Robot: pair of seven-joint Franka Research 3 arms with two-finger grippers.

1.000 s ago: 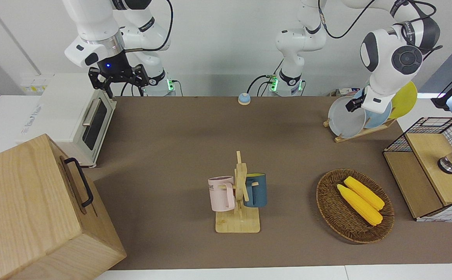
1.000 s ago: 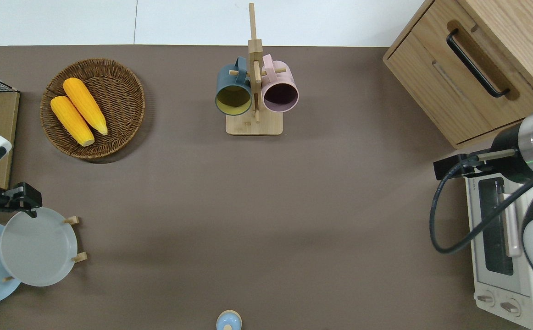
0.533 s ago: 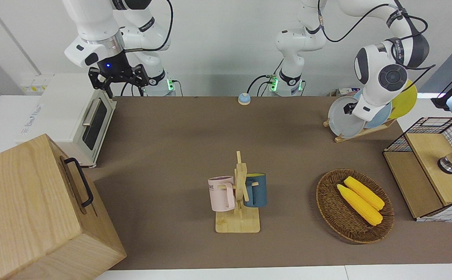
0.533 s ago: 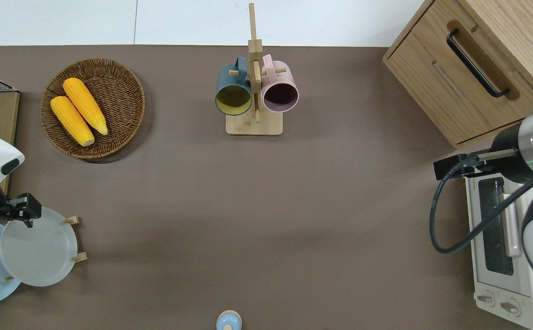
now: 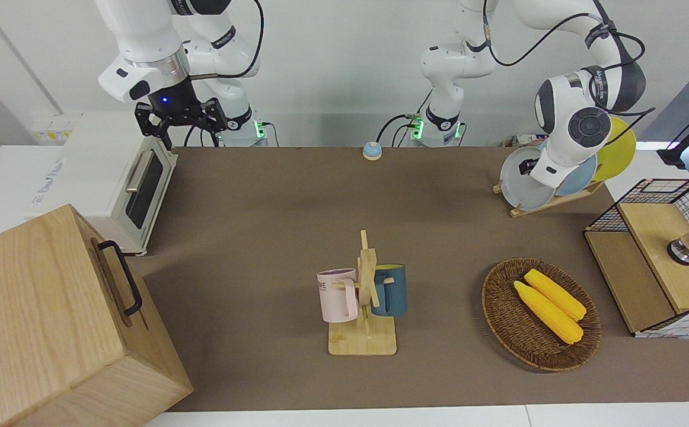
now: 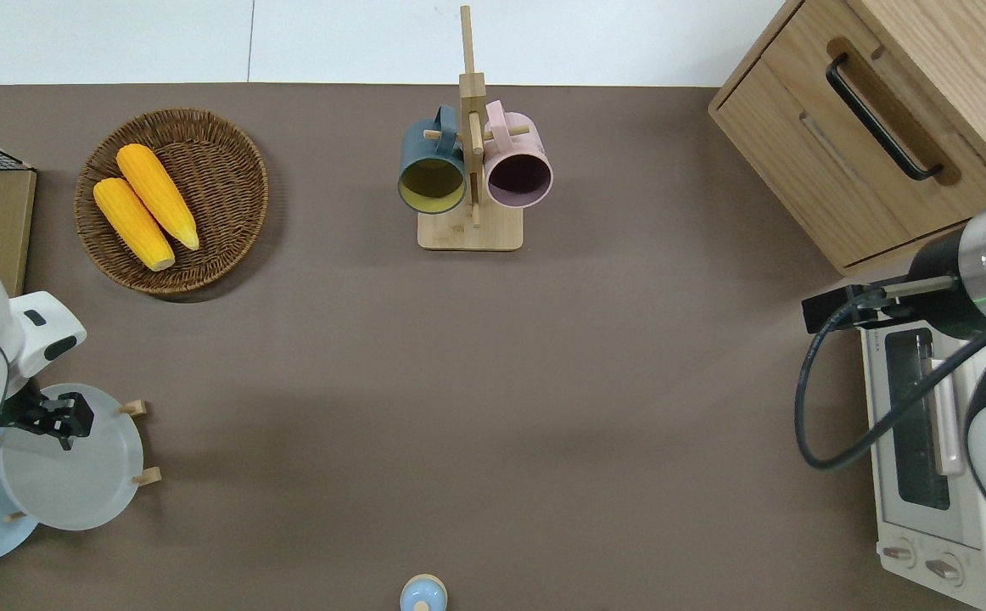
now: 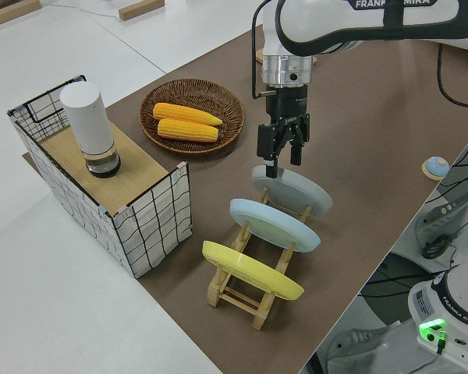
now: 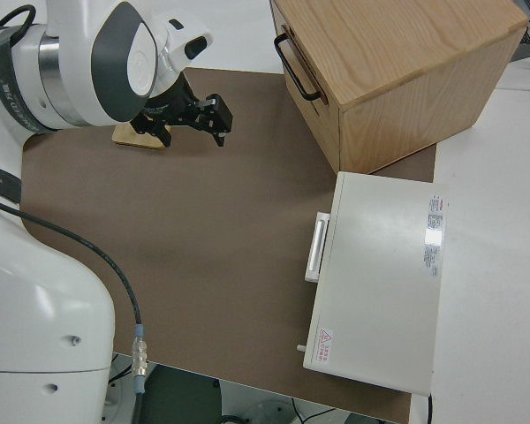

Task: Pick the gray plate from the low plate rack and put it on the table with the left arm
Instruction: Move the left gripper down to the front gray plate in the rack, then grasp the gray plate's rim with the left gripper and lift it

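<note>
The gray plate (image 5: 521, 185) leans in the low plate rack (image 5: 549, 204) at the left arm's end of the table (image 5: 273, 207), farthest from the robots of the rack's three plates. It also shows in the overhead view (image 6: 69, 479) and the left side view (image 7: 300, 191). My left gripper (image 7: 282, 160) is open and points down at the plate's upper rim, one finger on each side of it. In the overhead view it (image 6: 56, 417) is over that rim. My right gripper (image 5: 181, 118) is open and parked.
A light blue plate (image 5: 579, 175) and a yellow plate (image 5: 617, 151) lean in the same rack. A wicker basket (image 5: 493, 308) holds two corn cobs. A mug stand (image 5: 363, 296), wire shelf box (image 5: 647, 273), toaster oven (image 5: 113, 178), wooden cabinet (image 5: 42, 320) and small bell (image 5: 372, 150) are also on or beside the table.
My left gripper has come down and toward the robots, from beside the gray plate's rim to astride it. The plate and the right arm have not moved.
</note>
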